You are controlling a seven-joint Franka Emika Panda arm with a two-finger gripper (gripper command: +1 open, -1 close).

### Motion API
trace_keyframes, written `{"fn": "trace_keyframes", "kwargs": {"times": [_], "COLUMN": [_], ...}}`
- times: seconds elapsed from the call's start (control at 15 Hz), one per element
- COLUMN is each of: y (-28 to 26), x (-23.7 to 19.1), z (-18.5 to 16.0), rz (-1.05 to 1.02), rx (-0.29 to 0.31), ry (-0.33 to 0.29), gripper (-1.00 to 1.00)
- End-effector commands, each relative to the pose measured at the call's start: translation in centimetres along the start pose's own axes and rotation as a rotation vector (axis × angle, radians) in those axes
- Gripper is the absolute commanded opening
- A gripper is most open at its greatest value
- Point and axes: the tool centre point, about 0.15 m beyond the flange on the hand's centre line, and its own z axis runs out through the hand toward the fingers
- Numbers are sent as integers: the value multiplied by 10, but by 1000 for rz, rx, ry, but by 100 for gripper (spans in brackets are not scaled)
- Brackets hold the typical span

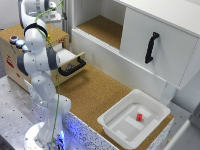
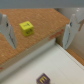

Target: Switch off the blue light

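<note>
The blue light (image 1: pixel 20 43) is a tiny pale blue-grey dome on top of the wooden box (image 1: pixel 10 60) at the exterior view's left, beside a darker small dome (image 1: pixel 13 38). My arm rises from its base and bends over that box. My gripper (image 1: pixel 56 16) hangs high above the box's far end, away from the light. In the wrist view my gripper (image 2: pixel 39 46) is open, with nothing between its fingers (image 2: pixel 71 30). Below it a yellow cube (image 2: pixel 26 27) lies on cork. The blue light does not show in the wrist view.
An open drawer with a black handle (image 1: pixel 72 67) juts from the box. A white cabinet with a black door handle (image 1: pixel 151 47) stands behind. A white bin (image 1: pixel 117 131) holds a red block (image 1: pixel 139 117). A purple cube (image 2: pixel 44 79) lies on a white surface. Violet glow (image 1: pixel 70 127) shows near the base.
</note>
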Motion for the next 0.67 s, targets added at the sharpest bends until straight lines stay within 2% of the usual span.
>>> {"fn": "trace_keyframes", "kwargs": {"times": [0.0,0.6], "y": [61,170], "x": [-65,-150], "z": [23,38], "rz": [168,436], "rx": [21,-80], "ry": [162,155], "gripper": [100,100]}}
